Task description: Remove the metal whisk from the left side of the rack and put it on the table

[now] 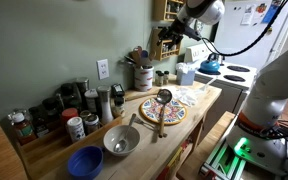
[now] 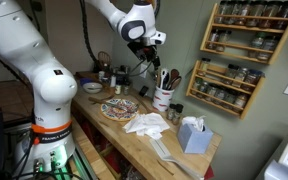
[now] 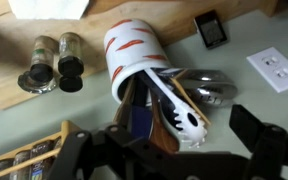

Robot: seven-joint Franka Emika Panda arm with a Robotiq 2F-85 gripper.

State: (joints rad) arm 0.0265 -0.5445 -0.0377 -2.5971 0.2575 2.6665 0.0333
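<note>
My gripper (image 3: 169, 150) is open and empty, its dark fingers spread just above the white, orange-striped utensil crock (image 3: 134, 50). The crock holds a white slotted spoon, wooden tools and a shiny metal utensil head (image 3: 209, 88) that may be the whisk; I cannot tell for sure. In both exterior views the gripper (image 1: 168, 38) (image 2: 144, 48) hangs over the crock (image 1: 142, 76) (image 2: 164, 98) on the pale wooden table (image 1: 199, 105) (image 2: 124, 130). The brown wooden rack (image 2: 239, 30) with little jars hangs on the wall; its corner shows in the wrist view (image 3: 24, 155).
A patterned plate (image 1: 162, 110) with a ladle on it, a grey bowl (image 1: 121, 140), a blue bowl (image 1: 84, 160) and several jars (image 1: 64, 110) stand on the table. A blue kettle (image 1: 211, 65) sits on the white stove. A white cloth (image 2: 149, 123) and a tissue box (image 2: 192, 133) lie near the crock.
</note>
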